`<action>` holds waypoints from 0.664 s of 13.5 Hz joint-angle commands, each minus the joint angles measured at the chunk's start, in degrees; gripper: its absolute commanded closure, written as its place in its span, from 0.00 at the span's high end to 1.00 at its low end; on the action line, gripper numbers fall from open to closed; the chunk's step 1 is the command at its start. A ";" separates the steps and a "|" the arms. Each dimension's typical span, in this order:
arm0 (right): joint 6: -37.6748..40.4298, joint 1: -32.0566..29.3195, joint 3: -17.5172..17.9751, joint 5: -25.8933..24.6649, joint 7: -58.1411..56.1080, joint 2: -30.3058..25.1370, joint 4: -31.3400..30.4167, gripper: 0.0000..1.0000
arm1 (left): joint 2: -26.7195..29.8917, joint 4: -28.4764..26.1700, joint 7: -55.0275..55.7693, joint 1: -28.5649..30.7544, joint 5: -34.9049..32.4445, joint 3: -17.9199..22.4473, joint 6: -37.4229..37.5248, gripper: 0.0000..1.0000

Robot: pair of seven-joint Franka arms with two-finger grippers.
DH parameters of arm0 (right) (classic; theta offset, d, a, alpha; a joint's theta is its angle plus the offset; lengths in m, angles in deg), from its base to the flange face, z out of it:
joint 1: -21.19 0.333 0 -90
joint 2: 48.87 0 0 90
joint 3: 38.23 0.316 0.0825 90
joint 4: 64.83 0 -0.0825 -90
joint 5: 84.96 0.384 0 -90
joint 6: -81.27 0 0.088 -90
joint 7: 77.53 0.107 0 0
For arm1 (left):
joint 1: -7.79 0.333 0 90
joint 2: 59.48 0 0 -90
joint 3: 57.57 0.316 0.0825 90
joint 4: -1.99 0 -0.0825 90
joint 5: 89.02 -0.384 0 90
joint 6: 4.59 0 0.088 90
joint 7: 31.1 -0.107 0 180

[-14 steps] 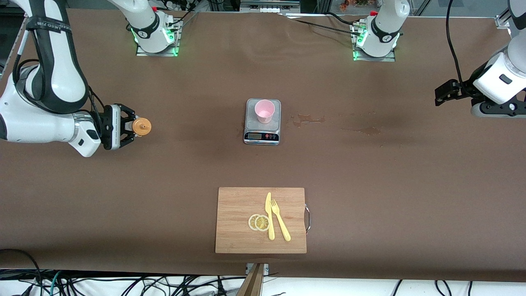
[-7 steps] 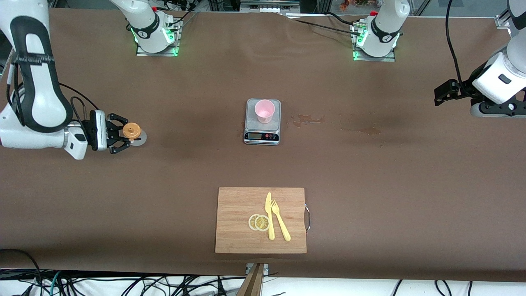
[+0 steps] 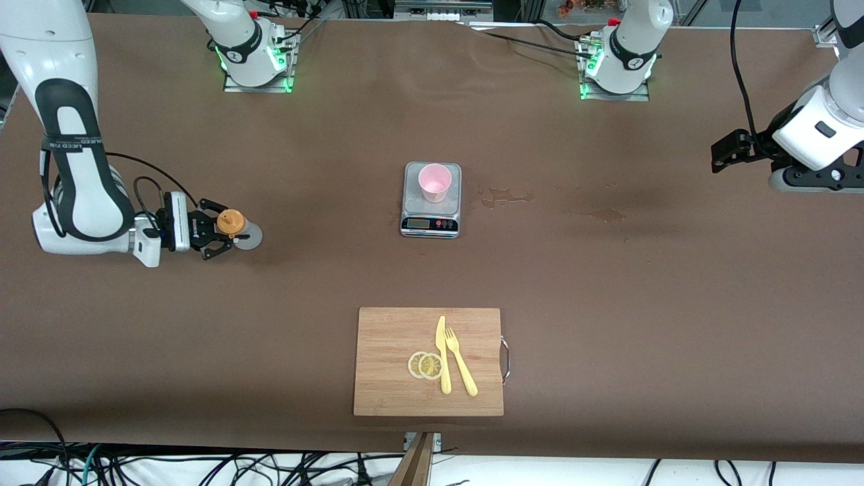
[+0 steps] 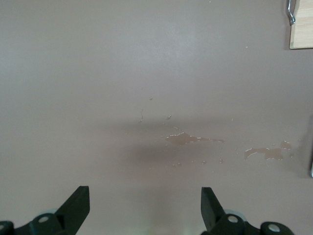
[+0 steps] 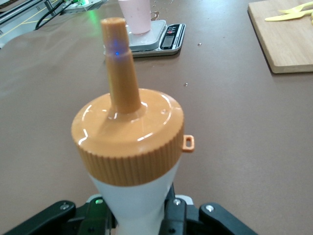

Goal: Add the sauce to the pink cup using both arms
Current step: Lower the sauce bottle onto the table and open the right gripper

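Right gripper (image 3: 219, 233): fingers clamped on the sauce bottle (image 3: 233, 223), low at the right arm's end of the surface (image 3: 607, 283).
Change: over the last second the gripper and bottle have come down lower and drawn back slightly; bottle base now appears at or just above the surface.
Sauce bottle: upright, orange nozzle cap (image 5: 128, 134) up, well apart from the cup.
Pink cup (image 3: 434, 182): on the grey kitchen scale (image 3: 432, 217), mid-surface; contents cannot be told.
Left gripper (image 3: 725, 152): fingers spread wide, empty, waiting over the left arm's end; wet spill marks (image 4: 188, 139) beneath.
Cutting board (image 3: 391, 378): nearer the front camera, carrying lemon slices, knife, fork.
Meaning: bottle seems to be getting set down or regripped; pouring not yet begun.
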 commanded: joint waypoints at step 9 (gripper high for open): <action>0.09 -1.66 1.04 1.76 -2.22 -1.19 0.06 0.99 | -0.47 1.42 -0.22 0.45 -0.05 -0.09 1.70 1.00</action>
